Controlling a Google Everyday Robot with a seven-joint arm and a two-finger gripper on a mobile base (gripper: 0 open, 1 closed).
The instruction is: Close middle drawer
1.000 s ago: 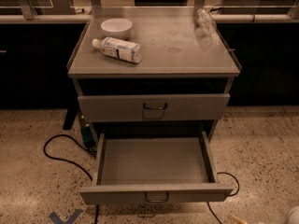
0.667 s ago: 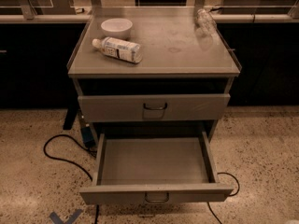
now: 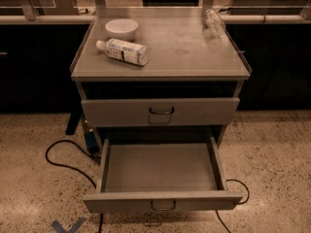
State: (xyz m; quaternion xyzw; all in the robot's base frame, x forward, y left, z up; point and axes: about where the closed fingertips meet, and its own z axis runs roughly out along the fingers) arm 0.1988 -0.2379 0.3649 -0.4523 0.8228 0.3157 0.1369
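A cable (image 3: 63, 154) loops over the floor at the left, so a base rolling in from that side could run onto it. On the bench (image 3: 184, 52) a white bowl (image 3: 121, 28) sits just behind a bottle (image 3: 122, 51) lying on its side. A hard slam would jolt the cabinet and might set that bottle rolling. Below the shut upper drawer (image 3: 204, 111), the middle drawer (image 3: 160, 171) stands pulled far out and empty, its handle (image 3: 163, 206) at the centre of the low front panel. The claw is nowhere in view, so I cannot tell whether it is open or closed, and the closing push looks not yet begun. A push landing off-centre could skew the tray on its runners and jam it, and a finger could snag in the wire handle. At the right rear a clear bottle (image 3: 213, 22) lies near the bench edge and could be shaken off. A second cable (image 3: 240, 191) curls near the drawer's right front corner.
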